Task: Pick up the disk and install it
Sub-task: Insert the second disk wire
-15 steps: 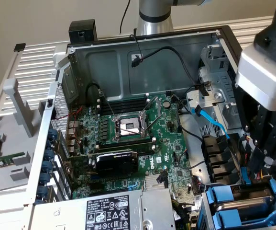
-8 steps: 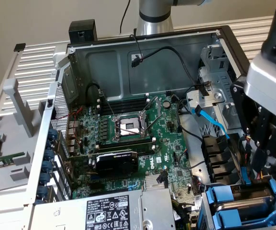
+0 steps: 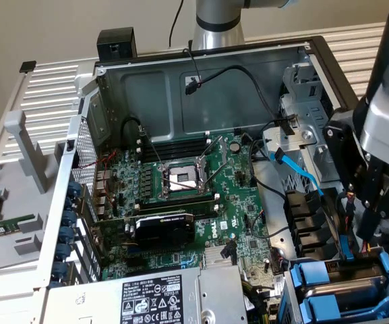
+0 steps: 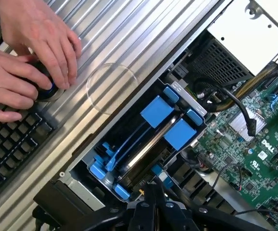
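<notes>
Black gripper (image 4: 154, 204) fingers sit closest to the wrist camera, pressed together with nothing between them, poised just above the near edge of the drive cage (image 4: 88, 166). In the exterior view the gripper's dark body (image 3: 366, 202) hangs over the cage at the exterior view's right, near corner of the open computer case (image 3: 201, 57).

Inside that cage the disk (image 4: 146, 149) shows as a strip of silver metal edge, seated between the blue plastic rails and tabs of its carrier frame (image 4: 157, 111). A second blue tab (image 4: 181, 134) lies just beside it. From how it lies, the disk looks already slid into its bay, level with the cage mouth, so the pick-up and most of the installing appear done; whether it is fully latched or cabled I cannot tell.

Elsewhere, the motherboard (image 3: 181, 196) fills the case floor, with the bare processor socket (image 3: 182, 179) near its middle and the power supply (image 3: 174, 297) at the near edge. A blue data cable (image 3: 302, 175) trails toward the cage. Outside the case, a person's hands (image 4: 28, 53) rest on a control knob (image 4: 49, 89) beside a keyboard (image 4: 8, 144).
</notes>
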